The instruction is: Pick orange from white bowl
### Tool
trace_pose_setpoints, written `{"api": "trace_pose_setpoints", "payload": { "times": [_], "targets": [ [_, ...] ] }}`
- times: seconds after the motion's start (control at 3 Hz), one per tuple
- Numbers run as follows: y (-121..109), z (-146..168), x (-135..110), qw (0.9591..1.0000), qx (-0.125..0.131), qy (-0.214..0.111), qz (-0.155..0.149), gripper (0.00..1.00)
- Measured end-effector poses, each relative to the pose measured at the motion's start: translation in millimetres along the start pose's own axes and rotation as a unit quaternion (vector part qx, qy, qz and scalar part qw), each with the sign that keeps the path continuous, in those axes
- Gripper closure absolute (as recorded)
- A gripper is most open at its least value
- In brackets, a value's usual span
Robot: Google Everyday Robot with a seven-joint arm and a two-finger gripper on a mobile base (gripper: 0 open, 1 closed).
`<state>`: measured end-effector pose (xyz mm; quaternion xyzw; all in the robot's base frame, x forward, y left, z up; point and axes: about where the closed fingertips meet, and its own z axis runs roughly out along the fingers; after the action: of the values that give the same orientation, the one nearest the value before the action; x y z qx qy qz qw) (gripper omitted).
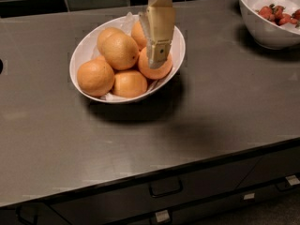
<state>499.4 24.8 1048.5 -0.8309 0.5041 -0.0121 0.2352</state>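
None of the oranges has left the white bowl: at least five lie piled in it on the paper lining, and the bowl stands on the dark counter, left of centre. The gripper hangs from above over the right half of the bowl, with its tip in front of the rightmost orange, but still well above that orange's upper surface. Judged status: approach is still under way, while grasp, lift and withdrawal remain to be done. No orange sits raised clear of the pile. Whether the gripper is set wide or narrow cannot be told from this angle, but it does not yet touch the fruit. The gripper covers the upper middle of the rightmost orange and part of the rear orange. The arm above it is cut off by the top edge. A second, deeper bowl holding red fruit stands well apart at upper right, also cut off. The drawers below the counter run out of view.
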Motion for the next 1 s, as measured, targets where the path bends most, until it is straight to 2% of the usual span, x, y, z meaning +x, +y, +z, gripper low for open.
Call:
{"api": "trace_pose_setpoints", "payload": {
  "times": [0.67,1.0],
  "targets": [
    [-11.2,39.7,-28.8,0.9980,-0.037,-0.030,-0.041,0.00],
    [-17.2,60.8,-26.4,0.9966,-0.054,-0.045,-0.044,0.00]
  ]
}}
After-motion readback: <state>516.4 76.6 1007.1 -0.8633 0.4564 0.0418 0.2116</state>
